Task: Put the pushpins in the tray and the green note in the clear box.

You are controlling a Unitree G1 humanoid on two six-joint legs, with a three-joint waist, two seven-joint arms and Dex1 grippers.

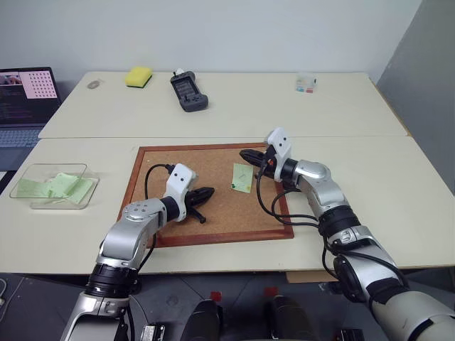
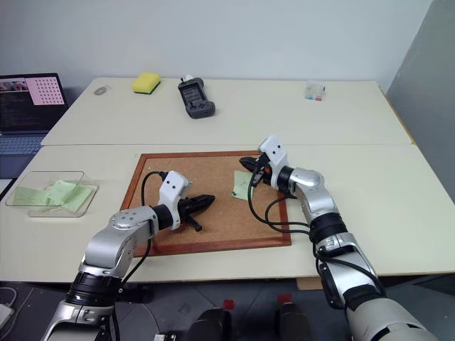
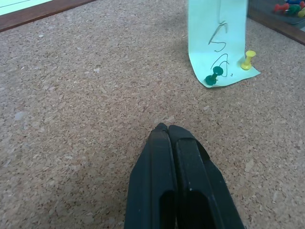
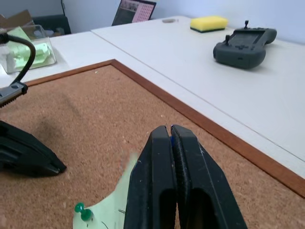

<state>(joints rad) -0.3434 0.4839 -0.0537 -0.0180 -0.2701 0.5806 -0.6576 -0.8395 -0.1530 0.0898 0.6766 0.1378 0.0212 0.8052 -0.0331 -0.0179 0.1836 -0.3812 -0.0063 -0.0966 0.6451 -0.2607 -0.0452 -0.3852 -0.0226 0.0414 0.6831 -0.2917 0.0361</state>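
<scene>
Green notes are lying in the clear box (image 1: 53,186) at the far left. Left gripper (image 1: 204,195) is hovering clenched and empty over the corkboard (image 1: 213,213). Green note (image 1: 242,177) is sitting pinned by a green pushpin (image 3: 214,76) and a yellow pushpin (image 3: 248,60). Right gripper (image 1: 250,155) is hanging clenched just above it.

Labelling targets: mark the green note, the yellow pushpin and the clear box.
green note (image 1: 242,178), left eye view, middle of the paper.
yellow pushpin (image 3: 248,59), left wrist view, its plastic head.
clear box (image 1: 37,170), left eye view, bare far wall.
</scene>
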